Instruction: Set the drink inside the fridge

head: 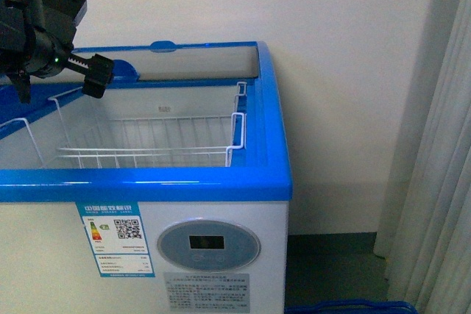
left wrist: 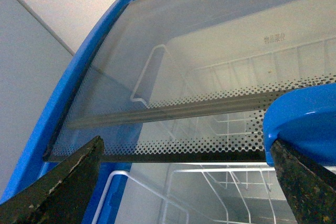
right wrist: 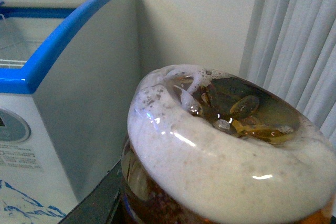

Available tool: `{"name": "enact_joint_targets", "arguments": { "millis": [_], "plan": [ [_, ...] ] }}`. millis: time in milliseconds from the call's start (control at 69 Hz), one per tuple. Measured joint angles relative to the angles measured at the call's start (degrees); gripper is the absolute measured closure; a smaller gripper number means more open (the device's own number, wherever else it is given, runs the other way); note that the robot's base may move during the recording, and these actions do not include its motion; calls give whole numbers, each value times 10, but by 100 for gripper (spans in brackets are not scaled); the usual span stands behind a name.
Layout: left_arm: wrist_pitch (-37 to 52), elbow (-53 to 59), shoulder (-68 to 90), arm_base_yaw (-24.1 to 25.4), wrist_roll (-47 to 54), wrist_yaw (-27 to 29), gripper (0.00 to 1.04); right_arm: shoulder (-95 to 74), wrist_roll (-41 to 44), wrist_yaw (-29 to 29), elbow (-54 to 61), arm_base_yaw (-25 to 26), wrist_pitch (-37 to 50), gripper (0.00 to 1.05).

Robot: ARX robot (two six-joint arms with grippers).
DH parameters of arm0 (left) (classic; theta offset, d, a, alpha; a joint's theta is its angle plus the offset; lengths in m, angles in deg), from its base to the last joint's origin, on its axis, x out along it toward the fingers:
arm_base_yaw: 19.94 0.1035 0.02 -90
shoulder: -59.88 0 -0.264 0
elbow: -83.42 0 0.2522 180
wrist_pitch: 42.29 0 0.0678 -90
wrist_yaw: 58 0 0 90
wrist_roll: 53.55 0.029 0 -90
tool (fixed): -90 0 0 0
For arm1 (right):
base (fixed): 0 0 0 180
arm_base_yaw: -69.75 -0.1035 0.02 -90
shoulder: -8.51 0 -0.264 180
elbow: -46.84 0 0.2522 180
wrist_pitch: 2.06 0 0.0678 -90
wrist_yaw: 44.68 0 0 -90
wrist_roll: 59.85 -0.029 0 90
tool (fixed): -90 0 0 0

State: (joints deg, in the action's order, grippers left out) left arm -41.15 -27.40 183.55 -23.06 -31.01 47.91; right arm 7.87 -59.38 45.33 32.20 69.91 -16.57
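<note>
Near the cream wall (right wrist: 199, 19), the right end effector (right wrist: 215, 214) grips the drink (right wrist: 220, 145)

fridge (head: 268, 233): white body, blue rim
basket (head: 147, 151): white wire
display (head: 208, 244): grey, dark screen
sticker (head: 116, 239): light blue, at display's nine o'clock
lid (left wrist: 199, 135): clear, black dot fringe
drink (right wrist: 231, 145): amber, white foam

Left claw (left wrist: 185, 142), fingers (left wrist: 73, 182) spread wide, faced the fridge (left wrist: 79, 77). At the claw's twelve o'clock lay the glass lid (left wrist: 210, 40), dot-edged, above a white wire basket (left wrist: 210, 192); a blue handle (left wrist: 304, 119) sat just beside one finger.
</note>
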Motion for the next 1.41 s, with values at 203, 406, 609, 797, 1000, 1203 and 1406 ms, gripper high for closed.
{"name": "enact_joint_targets", "arguments": {
  "millis": [203, 406, 609, 797, 1000, 1203, 1406],
  "plan": [
    [21, 67, -58, 0, -22, -20, 8, 0, 0, 0, 0, 0, 0, 60],
    [74, 185, -159, -3, -51, -40, 8, 0, 0, 0, 0, 0, 0, 60],
    [116, 358, -338, -15, -93, -63, 8, 0, 0, 0, 0, 0, 0, 60],
    [124, 466, -508, -24, -125, -38, 8, 0, 0, 0, 0, 0, 0, 60],
    [124, 557, -655, -59, -151, 40, 8, 0, 0, 0, 0, 0, 0, 60],
    [128, 628, -747, -94, -148, 95, 8, 0, 0, 0, 0, 0, 0, 60],
    [92, 687, -837, -121, -149, 127, 8, 0, 0, 0, 0, 0, 0, 60]
  ]
}}
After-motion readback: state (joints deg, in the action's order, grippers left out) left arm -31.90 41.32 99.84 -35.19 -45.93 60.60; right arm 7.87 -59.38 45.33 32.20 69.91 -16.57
